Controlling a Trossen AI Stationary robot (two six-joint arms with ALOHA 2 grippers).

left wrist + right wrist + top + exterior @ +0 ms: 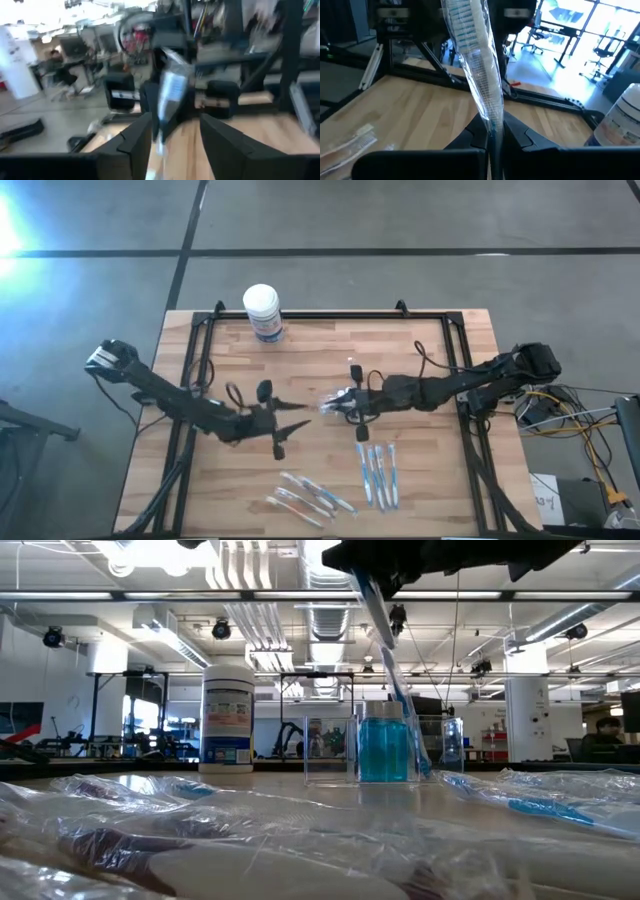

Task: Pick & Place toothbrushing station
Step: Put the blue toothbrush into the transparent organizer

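My right gripper point(342, 406) hangs over the table's middle, shut on a toothbrush in a clear wrapper point(472, 55). The same toothbrush point(395, 680) slants down below the dark gripper in the low view. My left gripper point(293, 423) faces it from the left and is open. In the blurred left wrist view its fingers point(135, 145) stand on either side of the wrapped toothbrush point(170, 95). The toothbrushing station, a clear holder point(330, 750), stands on the table farther back, beside a cup of blue liquid point(385, 748). My right gripper pinches the wrapped toothbrush between its two fingers partway along its length point(492, 125), reaching level from the table's right. The brush head point(465, 22) stands above the fingers. The rest hangs tilted below them. My left gripper: I cannot tell whether its fingers touch the wrapper.
A white tub with a blue label point(262, 310) stands at the far edge. Several wrapped toothbrushes lie near the front edge in two groups point(378, 470) point(305, 495), and their wrappers fill the low view's foreground point(200, 830). Black frame rails point(200, 350) border the table.
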